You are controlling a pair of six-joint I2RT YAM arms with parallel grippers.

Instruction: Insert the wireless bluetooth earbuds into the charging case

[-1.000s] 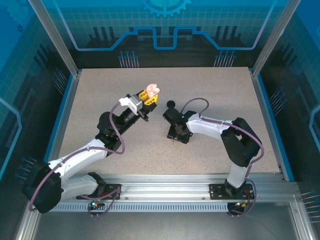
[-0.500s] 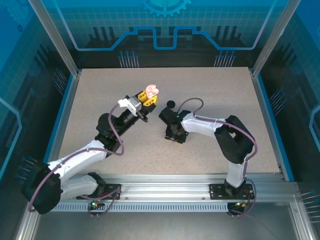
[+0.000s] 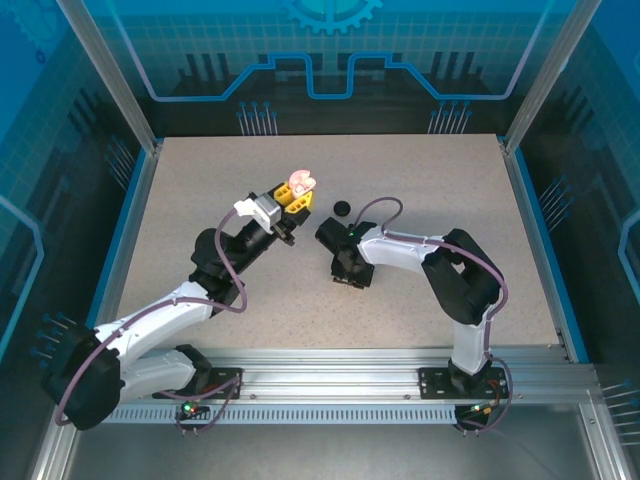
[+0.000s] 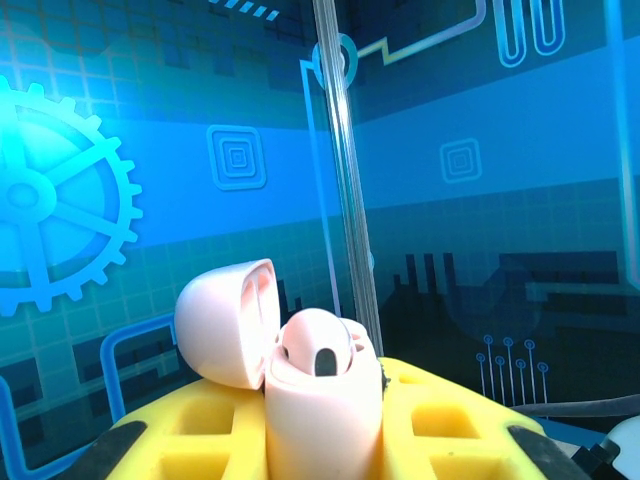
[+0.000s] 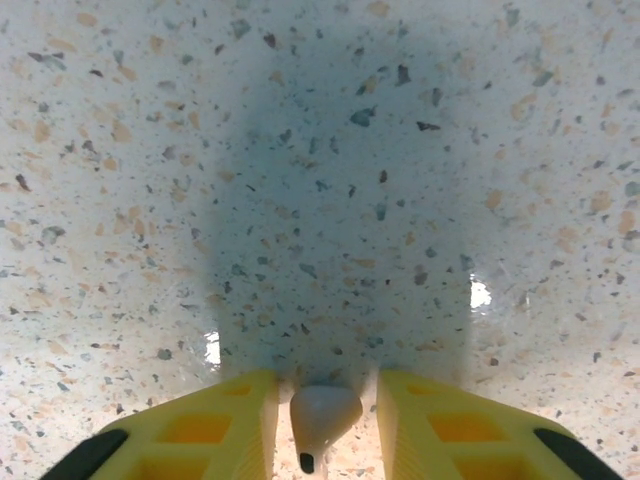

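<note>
My left gripper [image 3: 293,198] is raised over the table centre and shut on the pale pink charging case [image 4: 322,415]. The case stands upright between the yellow fingers [image 4: 210,425], its lid [image 4: 225,322] swung open to the left. One pale earbud [image 4: 320,350] sits in it. My right gripper [image 5: 322,400] points straight down at the speckled table [image 5: 330,180]. Another pale earbud [image 5: 322,415] lies on the table between its yellow fingers [image 5: 215,425], with a narrow gap on each side. In the top view that gripper [image 3: 347,272] is right of centre.
A small round black object [image 3: 342,208] lies on the table between the two grippers, just beyond the right wrist. Blue-lit walls and metal posts [image 3: 108,75] enclose the table. Open tabletop spreads to the far left and far right.
The right arm has swung a little to the left. The left gripper with the case has edged slightly left.
</note>
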